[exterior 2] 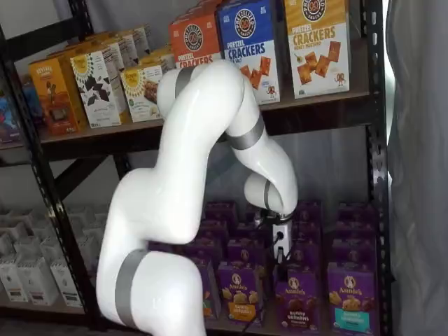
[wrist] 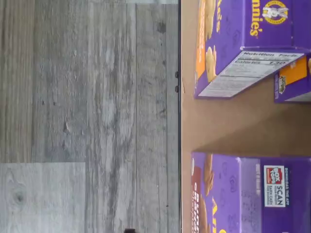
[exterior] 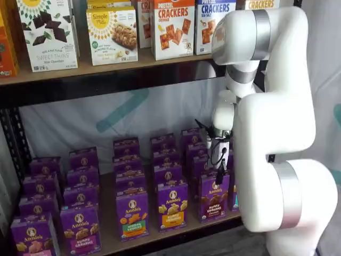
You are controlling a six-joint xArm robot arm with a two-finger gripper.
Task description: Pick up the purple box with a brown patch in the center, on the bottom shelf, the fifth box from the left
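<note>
**Arm over bottom shelf, nothing held**

Gripper [exterior 2: 281, 260] hangs low over the front rows of purple Annie's cartons; fingers seen side-on in both shelf views, no gap readable there, but jaws stand at widest w/ no box between them.

Purple box [exterior 2: 297, 299] (brown bunny snacks, "Bunny Grahams") upright in front row of bottom shelf [exterior: 176, 233], just at 5 o'clock of the gripper; not touching, as far as can be told.

Wrist view: grey plank floor [wrist: 87, 116], tan shelf board, three purple cartons w/ orange snacks; target not identifiable there.

Upper shelf: cracker boxes [exterior 2: 249, 49].
</note>
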